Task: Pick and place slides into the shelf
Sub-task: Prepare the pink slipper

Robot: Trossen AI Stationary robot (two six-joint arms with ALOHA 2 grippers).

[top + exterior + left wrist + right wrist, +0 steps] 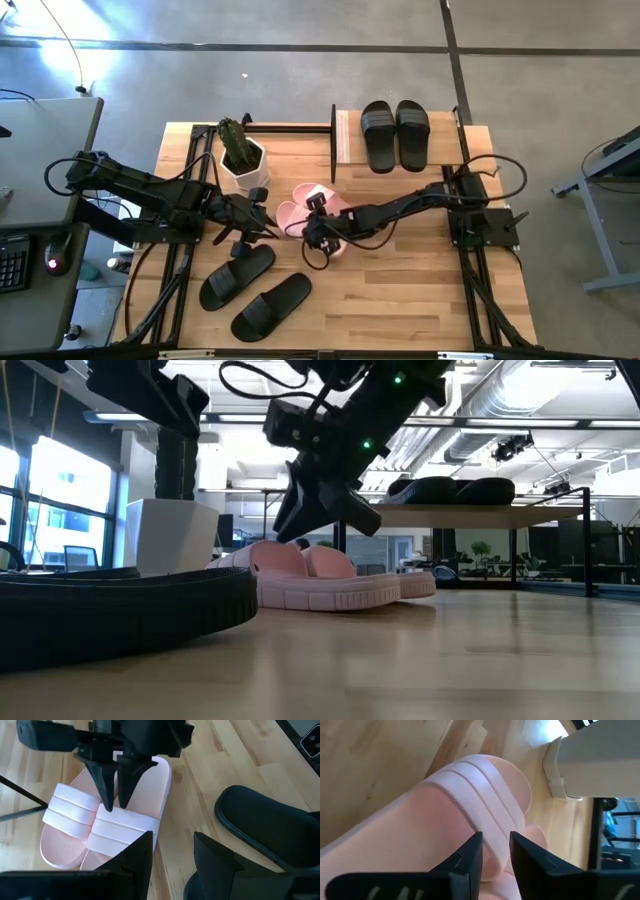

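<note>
Hovering over pink slides (305,208), right end effector (318,226) nearly closed, empty, left end effector (262,222) parted, no readable writing

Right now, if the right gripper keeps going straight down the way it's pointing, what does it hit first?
The right gripper, its fingers slightly apart, points down at the striped strap of the nearer pink slide. It would likely meet that strap first; the tips look almost on it, though contact is unclear.

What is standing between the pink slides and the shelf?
Nothing visible: bare table lies between the pink slides and the shelf. The plant pot stands off to one side. The right gripper is directly above them.
</note>
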